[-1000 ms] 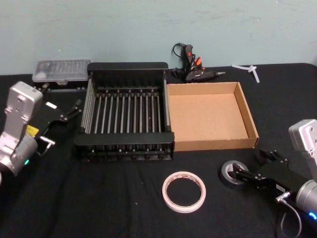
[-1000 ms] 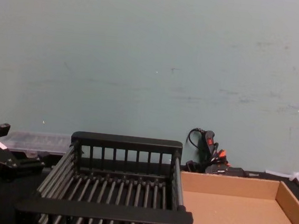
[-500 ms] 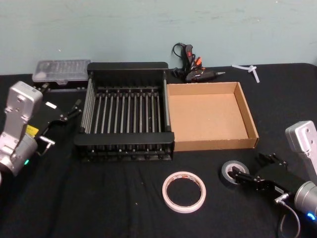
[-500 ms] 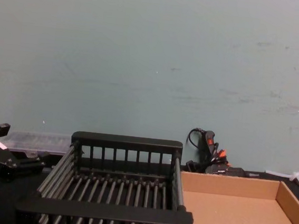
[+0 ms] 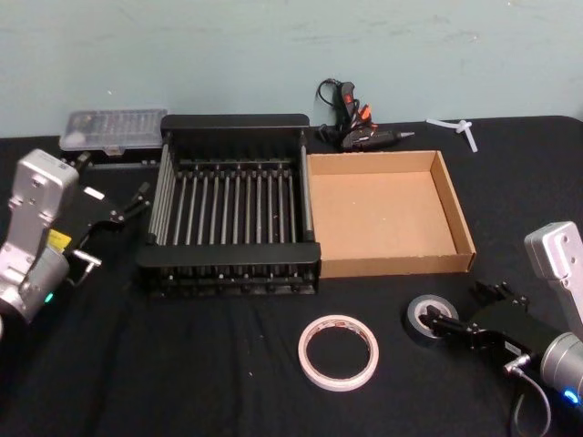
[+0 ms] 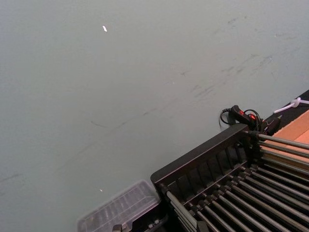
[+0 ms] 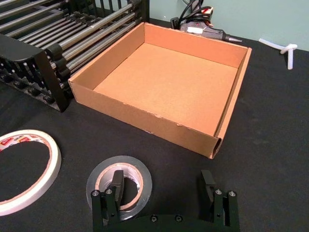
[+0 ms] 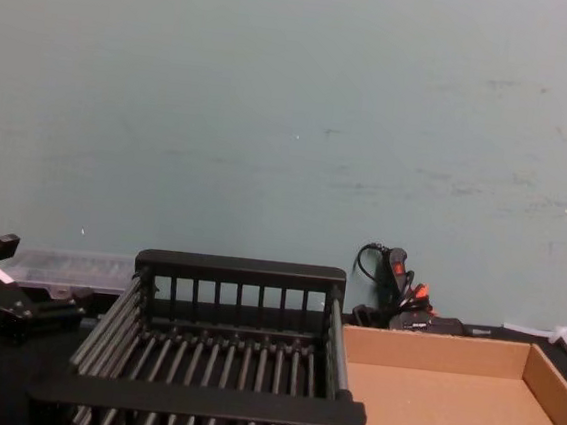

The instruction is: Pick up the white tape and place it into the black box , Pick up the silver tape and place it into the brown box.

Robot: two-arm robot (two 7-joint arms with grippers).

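The right gripper (image 7: pixel 164 193) stands wide open, one finger (image 7: pixel 117 184) inside the silver tape's (image 7: pixel 119 185) hole. Stiff, light roll; pinching its wall looks safest.

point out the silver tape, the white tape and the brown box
silver tape (image 7: pixel 141 177): right wrist view, grey top face of the roll
white tape (image 5: pixel 338 351): head view, near side of the flat ring
brown box (image 5: pixel 392 265): head view, outer face of its near wall

No legible text or labels.
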